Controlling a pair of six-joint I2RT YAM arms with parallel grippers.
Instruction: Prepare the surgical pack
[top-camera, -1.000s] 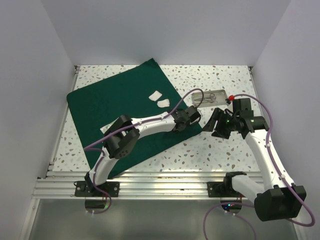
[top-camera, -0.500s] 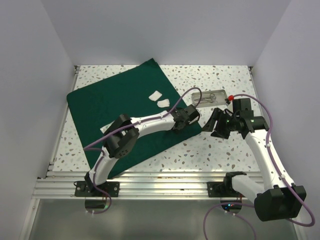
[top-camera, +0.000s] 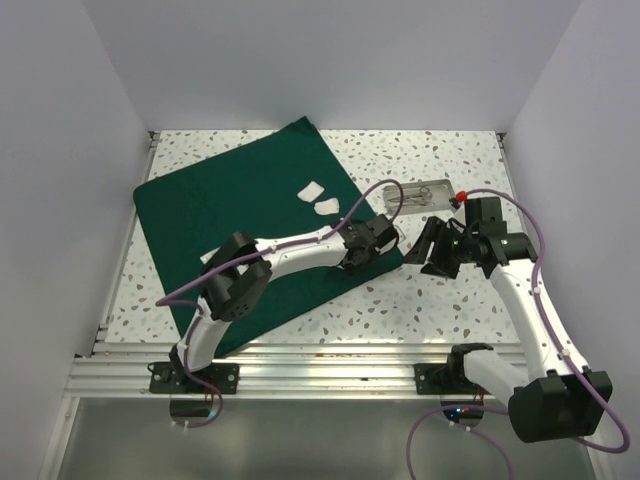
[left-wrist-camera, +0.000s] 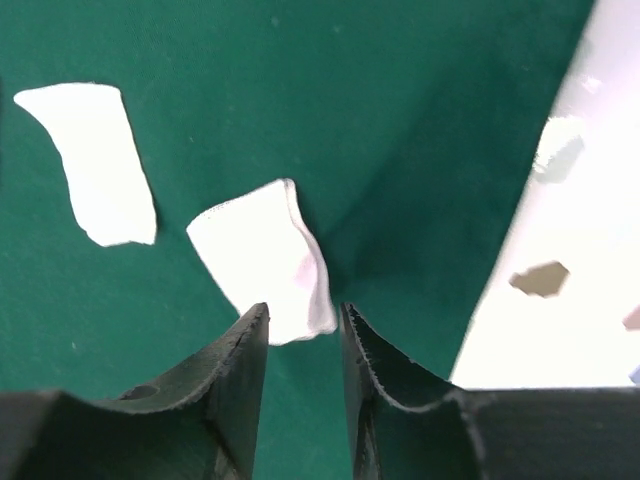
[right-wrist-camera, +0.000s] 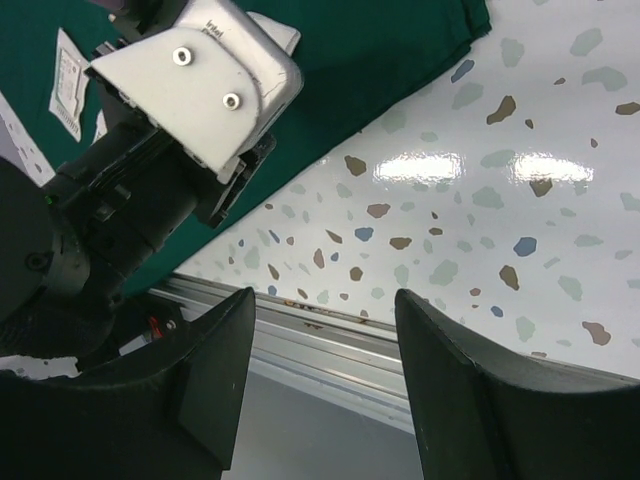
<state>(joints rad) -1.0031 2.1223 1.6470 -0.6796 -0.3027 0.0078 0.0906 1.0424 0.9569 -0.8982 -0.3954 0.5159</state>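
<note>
Speckled table (top-camera: 440, 300) boxed in by white walls. Dark green drape (top-camera: 230, 210) on the left half, spread flat, no folds started. Two gauze pads (top-camera: 311, 191) on the cloth toward its far-right edge, plus a white packet (right-wrist-camera: 68, 85) on the cloth nearer the arm bases. Steel tray (top-camera: 420, 193) with instruments off the cloth, on bare table just right of it. Left claw (left-wrist-camera: 305, 312) low over the drape beside the nearer pad, jaws narrowly apart, gripping nothing. Right claw (right-wrist-camera: 325, 300) wide and empty by the drape's right corner. Looks early: cloth laid, gauze on; tray not yet on, wrapping not begun.
</note>
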